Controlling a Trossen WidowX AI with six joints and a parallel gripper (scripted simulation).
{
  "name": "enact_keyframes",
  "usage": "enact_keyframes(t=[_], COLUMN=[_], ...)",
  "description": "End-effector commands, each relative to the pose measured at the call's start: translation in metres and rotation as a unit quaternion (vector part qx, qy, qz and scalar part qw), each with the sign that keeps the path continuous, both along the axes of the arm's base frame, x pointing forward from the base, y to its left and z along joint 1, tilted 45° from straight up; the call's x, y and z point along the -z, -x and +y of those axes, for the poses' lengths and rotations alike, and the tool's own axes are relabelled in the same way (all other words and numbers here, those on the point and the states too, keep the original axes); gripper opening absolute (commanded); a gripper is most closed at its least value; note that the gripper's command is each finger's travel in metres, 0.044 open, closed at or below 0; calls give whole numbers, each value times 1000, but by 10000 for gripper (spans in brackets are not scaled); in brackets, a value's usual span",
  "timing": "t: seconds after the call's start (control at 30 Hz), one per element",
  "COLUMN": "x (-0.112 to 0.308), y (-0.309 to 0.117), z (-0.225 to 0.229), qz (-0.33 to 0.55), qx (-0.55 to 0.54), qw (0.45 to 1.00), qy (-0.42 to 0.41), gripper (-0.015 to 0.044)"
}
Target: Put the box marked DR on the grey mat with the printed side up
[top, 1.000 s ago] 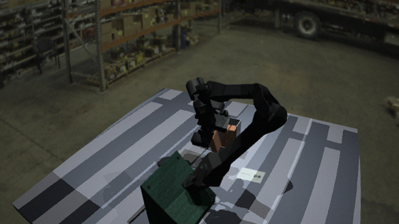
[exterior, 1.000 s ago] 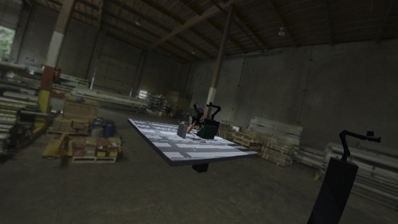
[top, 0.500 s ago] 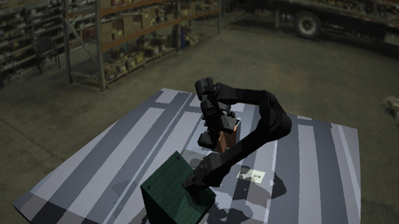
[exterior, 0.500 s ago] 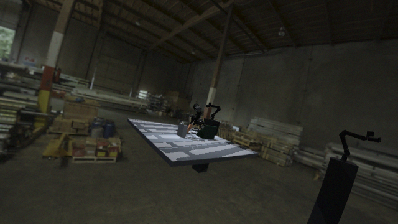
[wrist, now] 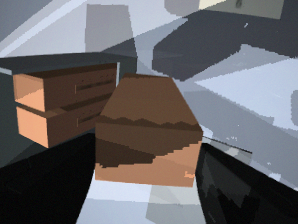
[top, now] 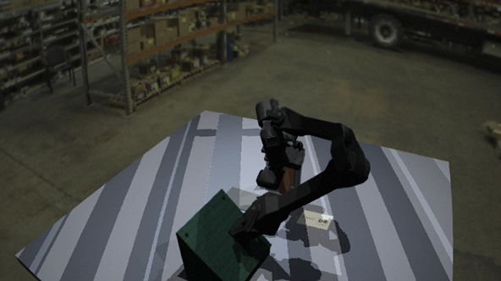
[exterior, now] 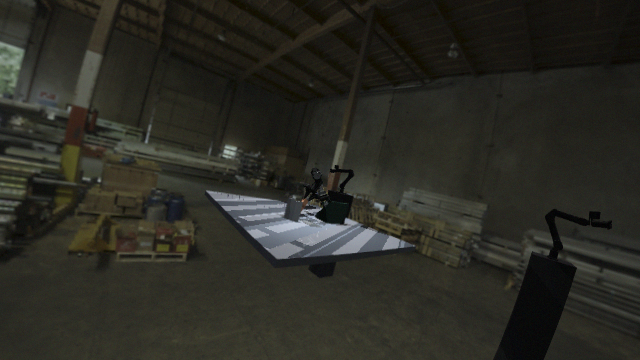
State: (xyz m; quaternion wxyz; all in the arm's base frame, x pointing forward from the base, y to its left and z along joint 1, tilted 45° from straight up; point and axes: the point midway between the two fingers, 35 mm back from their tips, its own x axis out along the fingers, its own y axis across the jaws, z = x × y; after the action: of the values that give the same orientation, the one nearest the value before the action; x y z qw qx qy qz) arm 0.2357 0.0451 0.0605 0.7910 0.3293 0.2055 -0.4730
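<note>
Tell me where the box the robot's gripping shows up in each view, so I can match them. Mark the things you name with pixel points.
Top: held box (top: 287, 179) (exterior: 304, 203) (wrist: 145, 140), partly hidden under the arm, slightly right of centre.
Exterior: a tiny orange patch just left of centre, between the grey bin (exterior: 293, 209) and green wedge (top: 221, 239) (exterior: 336, 212).
Wrist: centre, large.
Shared landmark: striped table (top: 122, 205) (exterior: 320, 240) (wrist: 140, 15).

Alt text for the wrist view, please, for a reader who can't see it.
The end effector grips a brown box, no code visible on its showing faces. Left of it, two similar boxes sit together in a dark bin.
</note>
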Motion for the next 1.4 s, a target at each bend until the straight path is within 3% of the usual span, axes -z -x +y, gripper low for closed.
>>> enact_keyframes(t=[0.0, 1.2, 1.3, 1.37], x=[-5, 21, 20, 20], y=[0, 2, 2, 2], z=[-5, -41, -40, -40], qz=[-2, -3, -2, -2], qx=[-1, -1, 0, 0], qw=[1000, 1000, 1000, 1000], qy=[3, 5, 5, 5], gripper=[158, 158, 237, 242])
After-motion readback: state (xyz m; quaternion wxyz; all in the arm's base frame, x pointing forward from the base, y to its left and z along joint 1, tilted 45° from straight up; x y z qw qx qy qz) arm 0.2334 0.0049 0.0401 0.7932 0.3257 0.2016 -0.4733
